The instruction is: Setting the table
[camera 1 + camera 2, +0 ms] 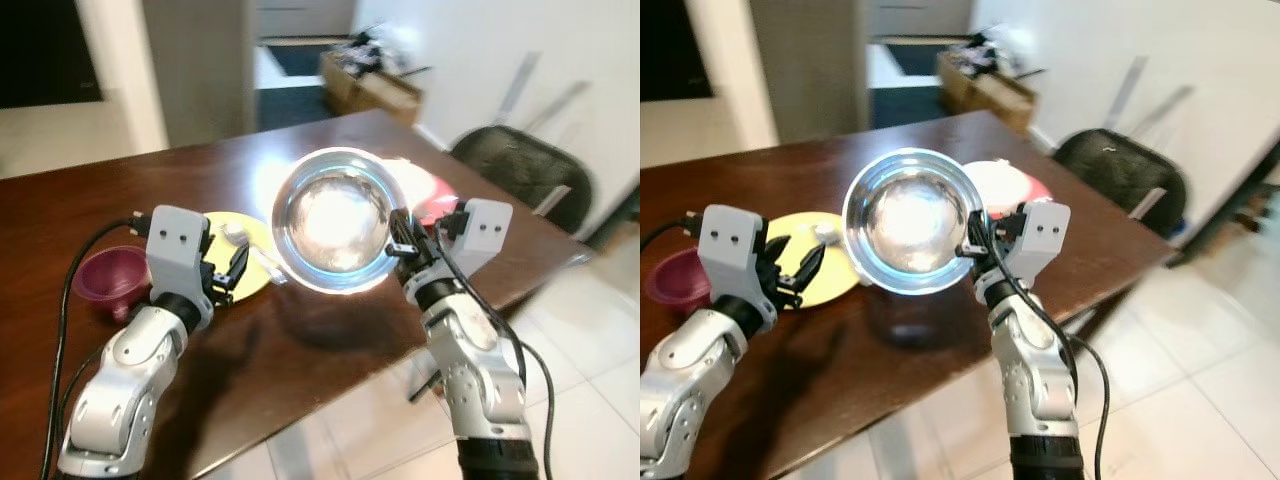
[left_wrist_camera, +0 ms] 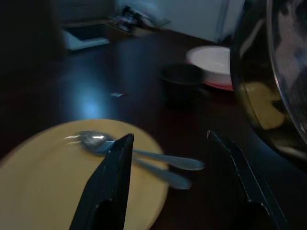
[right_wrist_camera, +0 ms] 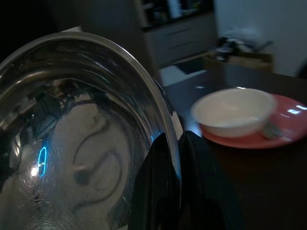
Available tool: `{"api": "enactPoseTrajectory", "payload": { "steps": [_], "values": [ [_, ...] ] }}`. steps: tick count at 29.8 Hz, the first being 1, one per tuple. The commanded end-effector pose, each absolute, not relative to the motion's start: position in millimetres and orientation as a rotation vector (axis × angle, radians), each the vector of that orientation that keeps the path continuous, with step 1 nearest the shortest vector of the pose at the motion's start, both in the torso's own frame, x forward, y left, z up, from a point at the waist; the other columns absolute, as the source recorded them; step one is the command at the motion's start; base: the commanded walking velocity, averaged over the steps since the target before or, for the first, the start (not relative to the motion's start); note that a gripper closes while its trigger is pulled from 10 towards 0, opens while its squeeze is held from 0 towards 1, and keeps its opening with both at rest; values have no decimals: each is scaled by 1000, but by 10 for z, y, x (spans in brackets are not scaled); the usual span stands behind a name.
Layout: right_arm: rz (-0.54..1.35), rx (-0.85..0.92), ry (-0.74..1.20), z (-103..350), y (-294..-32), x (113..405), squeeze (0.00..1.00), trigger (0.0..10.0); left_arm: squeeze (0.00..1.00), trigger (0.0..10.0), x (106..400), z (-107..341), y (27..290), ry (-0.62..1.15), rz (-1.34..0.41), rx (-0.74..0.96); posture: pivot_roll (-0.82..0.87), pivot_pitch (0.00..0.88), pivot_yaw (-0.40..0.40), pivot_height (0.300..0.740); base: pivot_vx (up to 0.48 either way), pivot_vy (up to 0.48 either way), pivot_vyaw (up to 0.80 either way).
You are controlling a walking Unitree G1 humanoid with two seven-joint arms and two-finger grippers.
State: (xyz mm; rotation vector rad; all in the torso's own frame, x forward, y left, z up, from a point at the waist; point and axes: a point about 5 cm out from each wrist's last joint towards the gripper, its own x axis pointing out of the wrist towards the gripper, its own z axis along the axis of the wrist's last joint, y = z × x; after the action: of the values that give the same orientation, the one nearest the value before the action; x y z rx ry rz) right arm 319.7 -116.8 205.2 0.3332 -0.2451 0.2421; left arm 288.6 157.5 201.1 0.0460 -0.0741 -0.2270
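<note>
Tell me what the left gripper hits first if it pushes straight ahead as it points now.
Probably the spoons on the yellow plate: the open left gripper points at their handles. Depth is unclear.

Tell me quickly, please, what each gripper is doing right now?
Left gripper: open, holding nothing, above the yellow plate with its spoons.
Right gripper: closed on the rim of the steel bowl, held above the table.

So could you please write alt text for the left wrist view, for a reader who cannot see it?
The left gripper, fingers open, hovers over the edge of a yellow plate holding two spoons on a dark table. A shiny steel bowl looms alongside, with a white bowl on a red plate beyond.
</note>
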Motion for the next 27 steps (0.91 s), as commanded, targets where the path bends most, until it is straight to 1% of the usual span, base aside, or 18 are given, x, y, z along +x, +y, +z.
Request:
{"api": "enactPoseTrajectory", "payload": {
  "steps": [1,27],
  "values": [
    [247,335,-249,2050,-1156,3197,0,10000,0,10000,2881,1942,1569,-49,-226,49,9,38,4,740,0,0,-800],
    [257,343,-245,2040,-1118,3198,0,10000,0,10000,2880,1914,1568,-36,-238,57,14,48,9,740,0,0,-800]
  ]
}}
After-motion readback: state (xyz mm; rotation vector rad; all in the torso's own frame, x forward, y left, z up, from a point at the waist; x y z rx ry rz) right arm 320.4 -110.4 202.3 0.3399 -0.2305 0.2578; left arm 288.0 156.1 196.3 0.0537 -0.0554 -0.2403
